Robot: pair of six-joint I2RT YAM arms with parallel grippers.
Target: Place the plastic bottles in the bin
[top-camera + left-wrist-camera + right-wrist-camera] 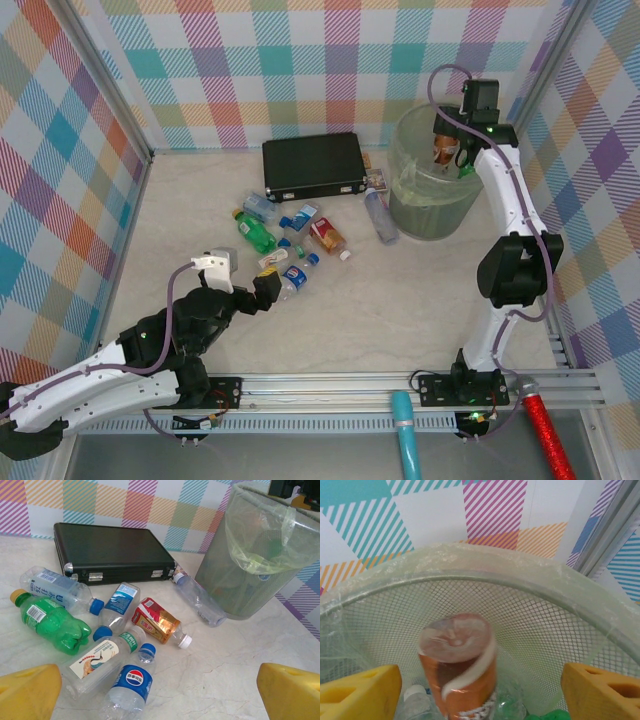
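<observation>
at the near left of the table [400, 310]: left gripper [268, 290], fingers wide apart, holding nothing, well above the surface, aimed at the bottle heap.

just beyond it: pepsi bottle [131, 682], clear, blue label and cap, on its side, nearest of the lot.

beside it, seemingly touching: crane-label bottle [102, 657], on its side.

further: green bottle [52, 622], orange cap; red-and-gold label bottle [157, 622], white cap; wave-label bottle [117, 605], blue cap; pale-blue label bottle [57, 590], blue cap. all lying down, bunched together.

further right, apart from the heap: long clear bottle [200, 600], one end at the foot of the bin.

behind the heap: black case [110, 550], flat, shut, not part of the job.

far right: bin [250, 595], mesh, bag-lined, upright, some bottles inside.

above its mouth: right gripper [447, 150], fingers apart; brown-label bottle [457, 675] between them, touching neither, blurred, over the bin's inside.

step in hand, as judged: right arm dropping one bottle; left arm lined up for a pick.

next move calls for: right arm lifting clear of the rim; left gripper lowering across the pepsi bottle's body and closing without nudging its neighbour. about seven bottles left on the table.
</observation>
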